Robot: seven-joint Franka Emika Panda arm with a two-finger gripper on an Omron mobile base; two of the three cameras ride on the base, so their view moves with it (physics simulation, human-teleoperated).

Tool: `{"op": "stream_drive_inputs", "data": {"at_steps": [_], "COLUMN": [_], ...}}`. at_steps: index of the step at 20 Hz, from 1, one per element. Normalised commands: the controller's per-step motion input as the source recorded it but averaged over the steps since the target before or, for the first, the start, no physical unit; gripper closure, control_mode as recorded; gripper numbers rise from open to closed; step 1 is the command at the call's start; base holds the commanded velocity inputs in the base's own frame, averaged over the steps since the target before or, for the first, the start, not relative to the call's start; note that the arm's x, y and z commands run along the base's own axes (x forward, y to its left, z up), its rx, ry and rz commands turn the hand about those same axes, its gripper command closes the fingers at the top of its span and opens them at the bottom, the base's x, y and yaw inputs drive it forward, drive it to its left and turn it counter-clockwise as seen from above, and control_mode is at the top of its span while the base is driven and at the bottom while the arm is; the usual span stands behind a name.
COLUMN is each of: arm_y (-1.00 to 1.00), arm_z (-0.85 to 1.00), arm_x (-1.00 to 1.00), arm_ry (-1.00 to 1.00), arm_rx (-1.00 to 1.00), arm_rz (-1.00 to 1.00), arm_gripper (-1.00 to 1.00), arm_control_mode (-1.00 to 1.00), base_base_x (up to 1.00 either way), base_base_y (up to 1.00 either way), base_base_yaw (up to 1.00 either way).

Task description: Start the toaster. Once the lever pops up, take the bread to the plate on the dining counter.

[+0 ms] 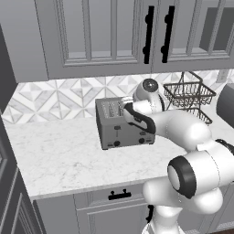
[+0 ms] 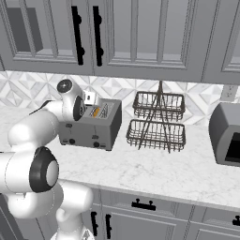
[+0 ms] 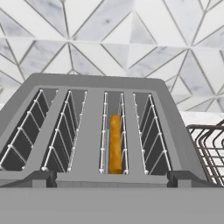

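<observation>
White marble counter [image 1: 59, 155] with faint grey veins runs under grey cabinets and a diamond-tiled wall. On it, left to right: the boxy grey metal toaster [image 2: 91, 126], a two-tier dark wire basket rack [image 2: 157, 123], and a grey toaster oven [image 2: 226, 133]. The golden orange-tan bread slice [image 3: 115, 144] stands in the toaster's third slot. The gripper [image 3: 111, 183] hovers above the toaster, jaws spread wide, holding nothing.

toaster oven [image 2: 226, 136] cropped, toaster [image 1: 119, 125] partly arm-hidden
</observation>
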Motion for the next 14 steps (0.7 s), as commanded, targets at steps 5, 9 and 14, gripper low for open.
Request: {"op": "stream_drive_inputs", "data": {"at_steps": [5, 9, 14], "arm_y": [0.00, 0.00, 0.00], "arm_z": [0.00, 0.00, 0.00], "arm_x": [0.00, 0.00, 0.00], "arm_ry": [0.00, 0.00, 0.00], "arm_rx": [0.00, 0.00, 0.00], "arm_rz": [0.00, 0.00, 0.00], "arm_gripper": [-1.00, -1.00, -1.00], "arm_control_mode": [-1.00, -1.00, -1.00], "base_base_x": [0.00, 0.00, 0.00], "base_base_y": [0.00, 0.00, 0.00], "base_base_yaw": [0.00, 0.00, 0.00]}}
